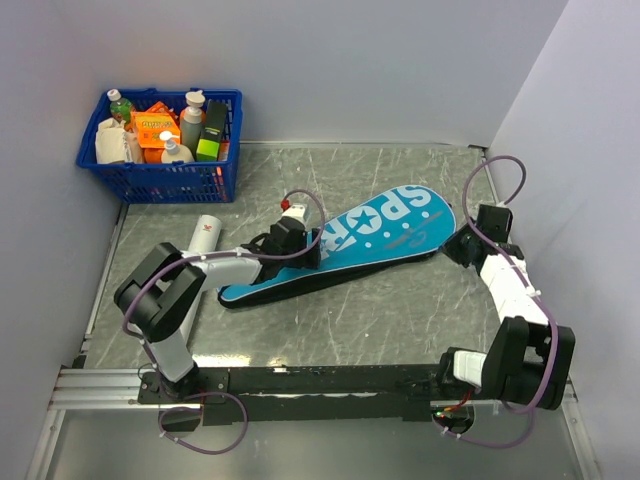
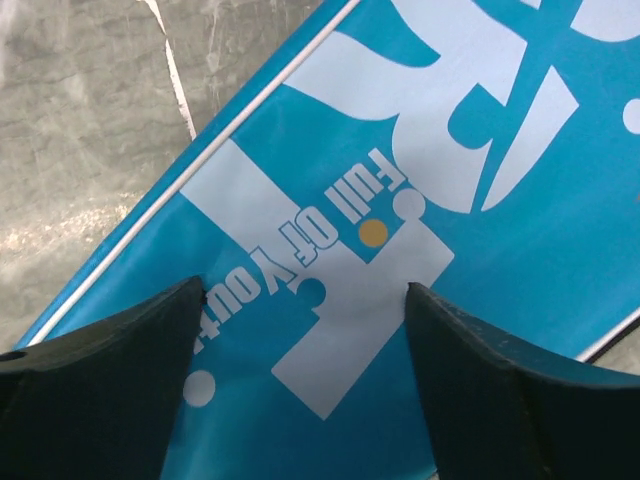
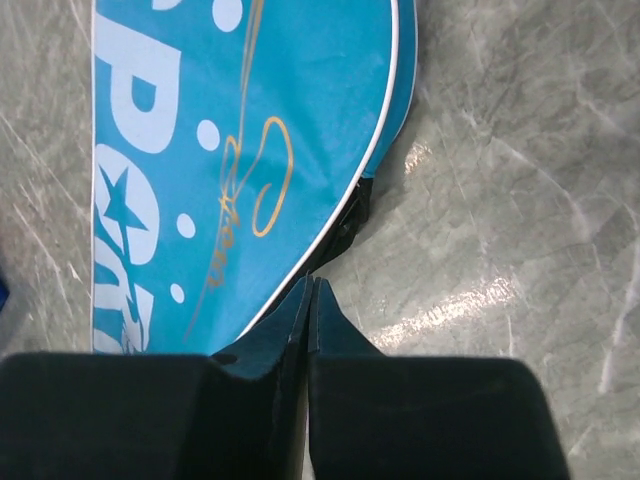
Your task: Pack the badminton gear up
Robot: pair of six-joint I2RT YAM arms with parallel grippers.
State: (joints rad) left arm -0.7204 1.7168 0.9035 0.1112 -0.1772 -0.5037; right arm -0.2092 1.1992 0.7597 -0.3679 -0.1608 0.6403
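Grey marbled tabletop [image 1: 380, 320] carries the teal cover [image 1: 370, 240] lying diagonally, with the white tube [image 1: 205, 235] near its narrow end. The left hand [image 2: 305, 320] hovers over the lettering, fingers spread. The right hand [image 3: 310, 300] is closed at the wide end's rim, probably working the closure. The next move likely calls for the left hand to pin the cover down while the right pulls along the edge.

**Lettering on the racket cover**

Top view: large white capitals "SPOR" run along the teal cover [image 1: 395, 230]; the word's end is hidden.

Left wrist view: small print "Full Of You…" crosses a broad white capital directly between the fingers of the left pincer [image 2: 303, 290]. Its last letters are lost beside the left finger.

Right wrist view: a white "P" and a star-filled "O" lie ahead and to the left of the right pincer [image 3: 310, 288]. A gold script line nearer its tip is illegible.

The red mark on the white tube [image 1: 207, 232] and the labels in the blue basket [image 1: 170, 182] are too small to read.
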